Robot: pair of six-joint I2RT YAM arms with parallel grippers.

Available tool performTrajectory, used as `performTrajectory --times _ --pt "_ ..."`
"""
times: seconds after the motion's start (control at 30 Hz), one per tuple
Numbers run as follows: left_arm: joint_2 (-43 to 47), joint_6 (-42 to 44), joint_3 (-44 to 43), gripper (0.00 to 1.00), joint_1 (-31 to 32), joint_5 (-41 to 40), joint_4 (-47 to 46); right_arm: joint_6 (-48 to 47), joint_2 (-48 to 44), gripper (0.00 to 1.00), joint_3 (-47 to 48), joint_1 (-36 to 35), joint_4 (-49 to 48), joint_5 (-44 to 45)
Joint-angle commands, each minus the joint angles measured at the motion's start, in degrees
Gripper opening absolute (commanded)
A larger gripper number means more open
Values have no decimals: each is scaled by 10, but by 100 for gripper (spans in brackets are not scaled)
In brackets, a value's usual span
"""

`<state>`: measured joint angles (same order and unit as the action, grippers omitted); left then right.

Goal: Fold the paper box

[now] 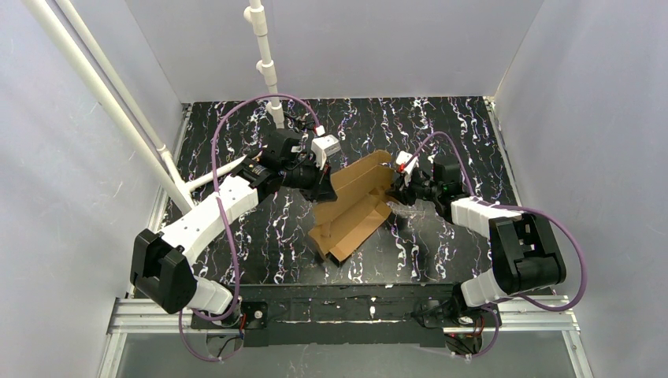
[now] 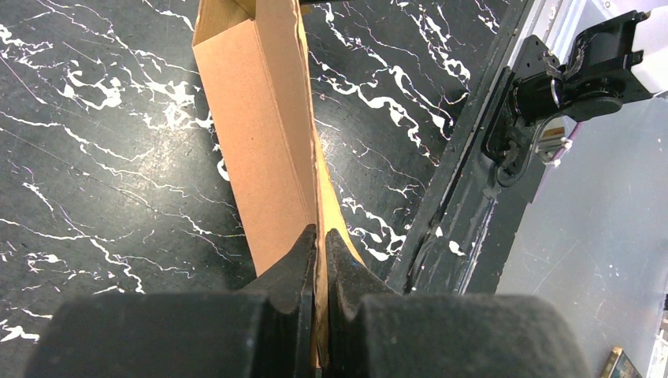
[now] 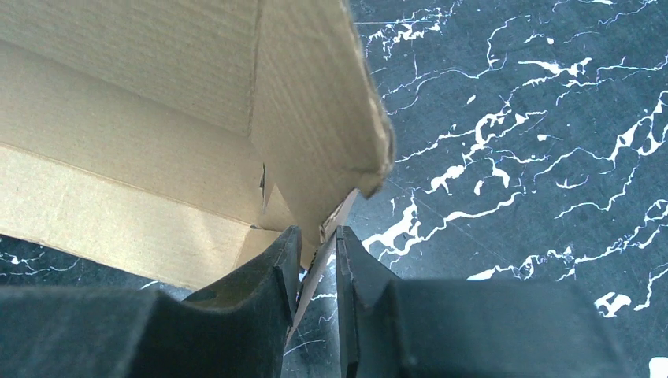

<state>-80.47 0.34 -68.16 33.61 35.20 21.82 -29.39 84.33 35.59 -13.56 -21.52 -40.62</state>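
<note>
left gripper pinched on the paper box, right gripper's jaws loose around a flap

the paper box (image 1: 354, 206), plain brown card, was partly folded into a shallow trough with raised walls. it rested on the black marbled table (image 1: 260, 244) under it. the left gripper (image 2: 321, 234) sat at the box's left side. its two fingers were closed tight on the top edge of an upright wall, and the card was squeezed flat between them. from that grip the wall ran straight away from the wrist camera. the right gripper (image 3: 319, 234) was at the box's right side, by a bent corner flap. its jaws stood a little apart. the flap's thin lower edge hung in the gap between them, and a sliver of dark table showed beside the card, so the flap was not clamped. the box lay between the two grippers, each touching or just beside its opposite side.
</note>
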Motion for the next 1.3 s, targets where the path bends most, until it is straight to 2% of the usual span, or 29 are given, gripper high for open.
performTrajectory --times 0.0,0.17,0.37,0.47,0.57,0.67,0.83,0.93,1.03,1.27 --pt "5 -14 4 0 6 24 -6 21 -18 31 33 -2 14 -11" --pt "3 -15 5 0 7 23 -6 35 -20 31 49 -2 29 -6" --pt "0 -14 4 0 7 23 -5 50 -17 36 56 -3 33 34" --pt "0 -14 4 0 7 22 -5 52 -13 34 59 -3 33 55" --pt "-1 -16 3 0 7 18 -4 51 -11 28 63 -3 41 60" --pt "0 -16 1 0 7 6 3 48 -15 27 72 -3 71 54" --pt "0 -12 -5 0 7 -37 22 44 -30 45 114 5 163 43" --pt "5 -12 -3 0 6 -57 22 24 -38 52 132 13 212 32" --pt "7 -13 -4 0 5 -61 20 4 -44 56 135 18 260 31" --pt "7 -10 -5 0 2 -58 18 5 -26 58 141 28 280 71"
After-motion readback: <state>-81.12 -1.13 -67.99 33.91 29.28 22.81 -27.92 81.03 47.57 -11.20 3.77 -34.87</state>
